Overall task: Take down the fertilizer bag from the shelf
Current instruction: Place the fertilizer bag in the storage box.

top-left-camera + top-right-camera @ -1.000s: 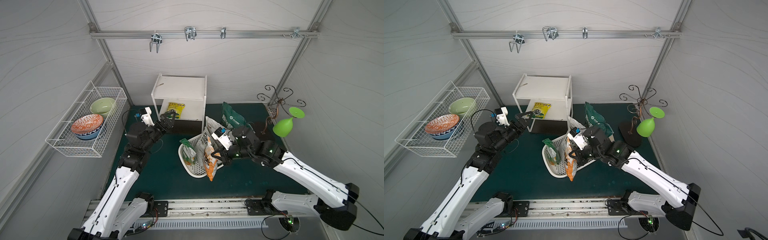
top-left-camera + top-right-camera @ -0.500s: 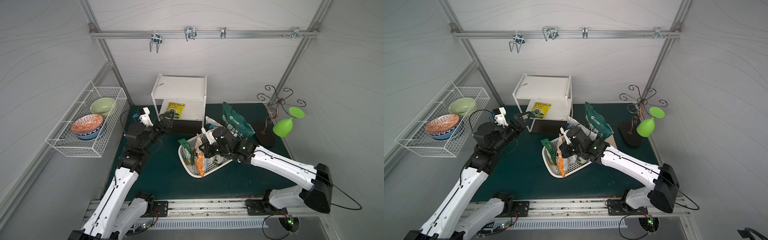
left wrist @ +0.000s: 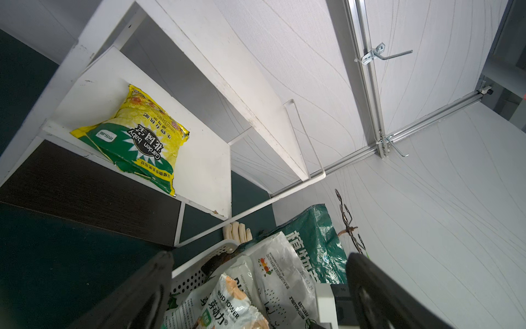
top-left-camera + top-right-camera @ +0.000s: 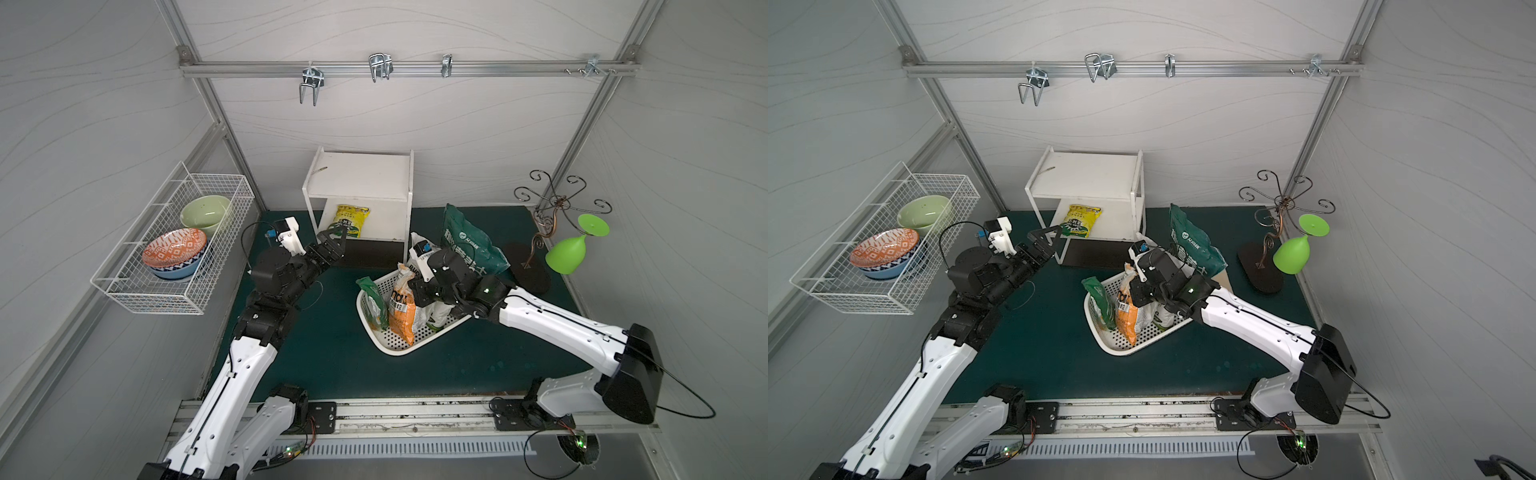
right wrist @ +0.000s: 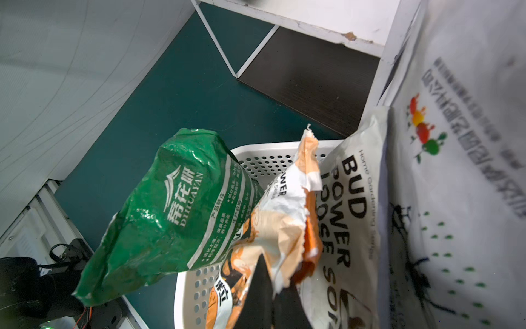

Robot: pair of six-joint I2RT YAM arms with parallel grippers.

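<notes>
Dark green mat [image 4: 324, 357] on the tabletop, white panelled walls all round, and at the back wall stands the shelf [image 4: 360, 174]. On its middle board, under the top board, lies the fertilizer bag [image 4: 352, 219]. It is yellow and green, lying flat, with its green end right at the board's front lip above the dark bottom panel.

Left gripper [image 4: 337, 233] hangs just in front of that board, jaws spread wide with nothing between them. It is close to the bag but clear of it, as the left wrist view shows.

Over on the other side, right gripper [image 5: 270, 279] is down at the white perforated basket [image 4: 397, 348] on the mat, jaws pinched tight on the top edge of the orange bag [image 4: 404, 309]. Standing in the basket with it are a small green bag [image 4: 371, 297] and a white bag [image 5: 350, 216] lettered BUD POWER. A big dark green sack [image 4: 471, 243] leans up behind the basket, just right of the shelf.

On the left wall, a wire basket [image 4: 158, 299] carries a pale green bowl [image 4: 205, 211] and an orange patterned bowl [image 4: 174, 248] nested in a blue bowl [image 4: 174, 272]. Far right, a scrolled metal stand [image 4: 556, 203] has a bright green goblet [image 4: 567, 254] hanging upside down from it. Up top runs a metal rail [image 4: 498, 68] with hooks.
</notes>
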